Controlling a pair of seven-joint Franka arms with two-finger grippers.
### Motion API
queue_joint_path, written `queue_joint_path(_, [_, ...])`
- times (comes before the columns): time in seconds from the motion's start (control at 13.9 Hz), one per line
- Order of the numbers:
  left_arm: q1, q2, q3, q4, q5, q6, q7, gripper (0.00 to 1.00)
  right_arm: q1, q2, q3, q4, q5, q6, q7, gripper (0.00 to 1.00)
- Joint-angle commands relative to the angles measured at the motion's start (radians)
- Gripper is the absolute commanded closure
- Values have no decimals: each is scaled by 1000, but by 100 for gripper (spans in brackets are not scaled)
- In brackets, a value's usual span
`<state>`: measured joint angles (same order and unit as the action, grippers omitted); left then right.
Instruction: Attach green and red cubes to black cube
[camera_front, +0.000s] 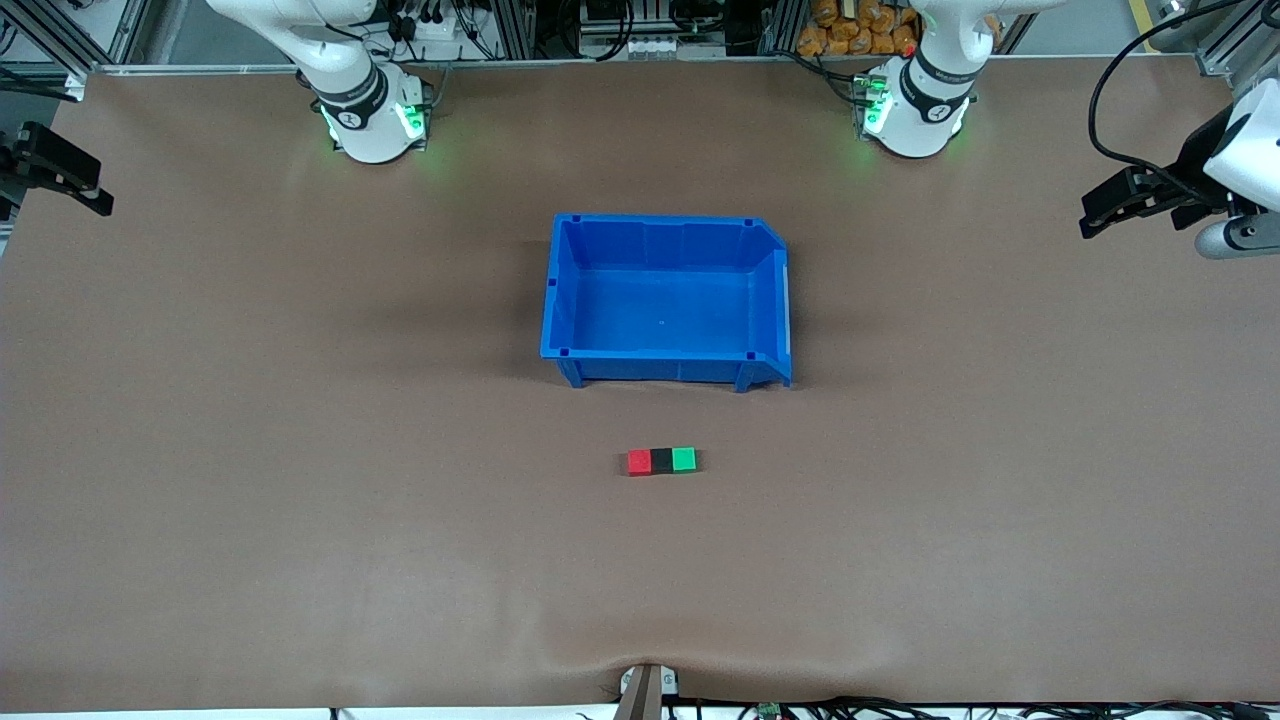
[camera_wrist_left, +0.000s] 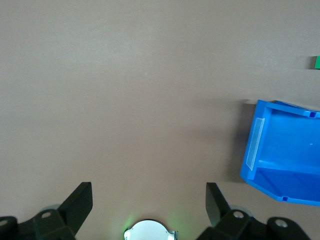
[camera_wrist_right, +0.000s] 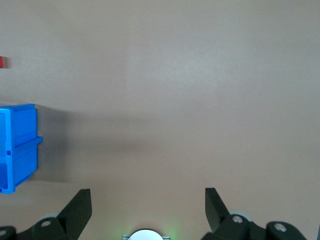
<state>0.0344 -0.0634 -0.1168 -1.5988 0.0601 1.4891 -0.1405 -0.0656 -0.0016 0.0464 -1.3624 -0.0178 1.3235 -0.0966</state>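
The red cube (camera_front: 639, 462), black cube (camera_front: 661, 461) and green cube (camera_front: 684, 459) lie touching in one row on the table, black in the middle. The red cube is toward the right arm's end and the green cube toward the left arm's end. The row is nearer to the front camera than the blue bin. My left gripper (camera_front: 1095, 212) is open and empty over the table's edge at the left arm's end (camera_wrist_left: 149, 192). My right gripper (camera_front: 98, 188) is open and empty at the right arm's end (camera_wrist_right: 148, 197). The left wrist view shows a sliver of the green cube (camera_wrist_left: 316, 62). The right wrist view shows a sliver of the red cube (camera_wrist_right: 1, 61).
An empty blue bin (camera_front: 560, 300) stands mid-table, also in the left wrist view (camera_wrist_left: 300, 180) and the right wrist view (camera_wrist_right: 22, 145). Brown table surface (camera_front: 300, 450) spreads around it. Cables and a clamp (camera_front: 645, 690) sit at the table's front edge.
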Motion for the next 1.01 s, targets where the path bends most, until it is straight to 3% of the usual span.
queue_joint_path(0.0, [10,-13,-4,-6,-8,-9,15,0,9,-41,-3,-47,-16,10,-44,0])
queue_joint_path(0.94, [10,-16,-6,-3,-8,-10,10,0,27,-40,-36,-44,-14,26,-48,0])
